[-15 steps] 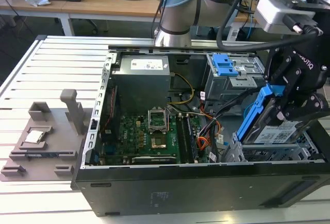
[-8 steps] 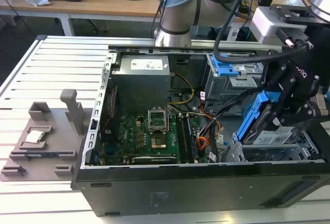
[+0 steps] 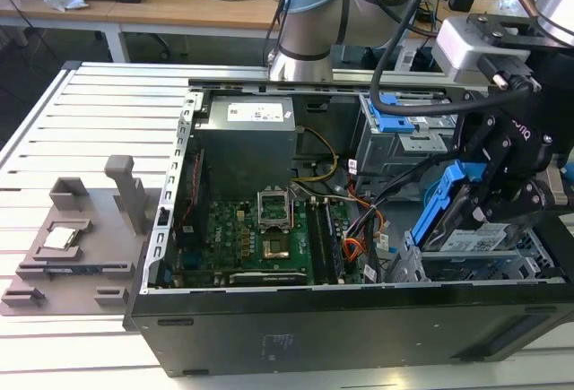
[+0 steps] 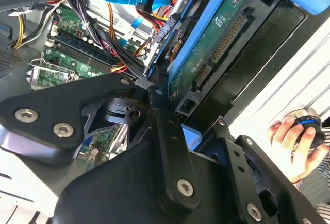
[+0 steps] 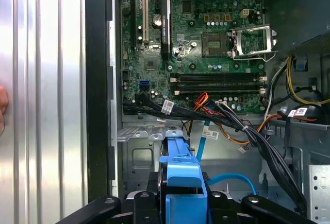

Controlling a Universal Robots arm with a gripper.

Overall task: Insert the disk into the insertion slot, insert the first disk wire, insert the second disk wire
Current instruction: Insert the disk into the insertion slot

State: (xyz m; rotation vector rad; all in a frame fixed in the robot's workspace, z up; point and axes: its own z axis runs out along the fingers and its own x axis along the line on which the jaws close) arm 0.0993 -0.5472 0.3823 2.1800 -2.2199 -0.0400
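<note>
- Step in hand, by my reading: the first of three, disk into slot. No wire looks attached to the disk.
- Ribbed grey plastic fixture plate (image 3: 72, 255) lies well off to the exterior view's left of the green motherboard (image 3: 269, 229).
- Thin red-and-orange wire bundle (image 3: 356, 248) curls just at the motherboard's edge, on the exterior view's right. Its plug end cannot be made out.
- Flat light blue looped cable (image 5: 232, 177) lies loose just off that same motherboard edge.
- Black two-finger gripper (image 3: 491, 212), further to the exterior view's right of the motherboard, is clamped on the flat grey blue-caddied disk (image 3: 466, 239).
- Disk hangs tilted with its lower end partly in the silver perforated sheet-metal insertion slot (image 3: 466, 269), not yet fully in it.
- Judgement: seating calls for levelling the disk with the bay mouth while both wires keep clear.
- Exterior view gives the tilt in the slot.
- First wrist view adds the blue caddy end pinched between the fingers.
- Second wrist view adds the disk's circuit-board underside and a person's hand (image 4: 291, 139) outside the case.
</note>
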